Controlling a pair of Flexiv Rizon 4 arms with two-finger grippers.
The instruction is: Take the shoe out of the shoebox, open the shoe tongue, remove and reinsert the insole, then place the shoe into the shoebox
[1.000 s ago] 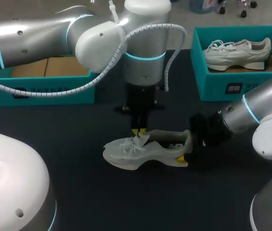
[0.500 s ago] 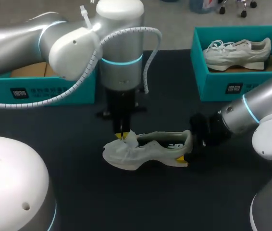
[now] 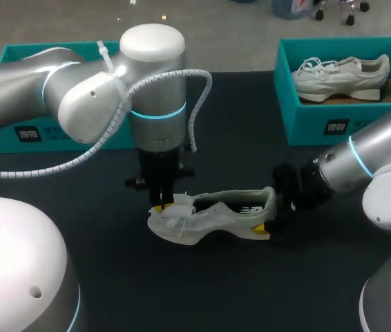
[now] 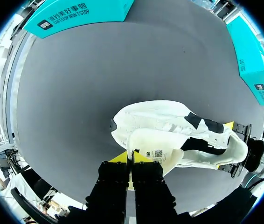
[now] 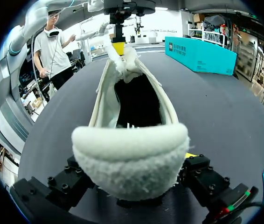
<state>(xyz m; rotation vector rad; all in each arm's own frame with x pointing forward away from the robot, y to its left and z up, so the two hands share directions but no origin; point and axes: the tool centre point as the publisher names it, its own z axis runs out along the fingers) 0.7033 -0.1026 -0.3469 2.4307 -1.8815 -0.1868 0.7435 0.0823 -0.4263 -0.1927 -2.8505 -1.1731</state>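
Observation:
A pale cream shoe (image 3: pixel 213 220) lies on its sole on the black table, toe to the left. My left gripper (image 3: pixel 162 205) stands over the laces, shut on the shoe's tongue (image 3: pixel 182 206), which is folded forward toward the toe. In the left wrist view the tongue (image 4: pixel 155 147) runs out from between the yellow tips of the left gripper (image 4: pixel 131 161). My right gripper (image 3: pixel 273 214) is at the heel, its wide-set fingers pressed against both sides. In the right wrist view the padded heel (image 5: pixel 132 154) fills the right gripper (image 5: pixel 132 173), and the dark shoe mouth lies open beyond.
A teal shoebox (image 3: pixel 320 124) at the back right holds a second pale shoe (image 3: pixel 340 75). Another teal box (image 3: pixel 16 131) stands at the back left, partly behind my left arm.
My left arm has swung to the left, drawing the pinched tongue from mid-shoe toward the toe. The right arm and the shoe's heel have stayed put.

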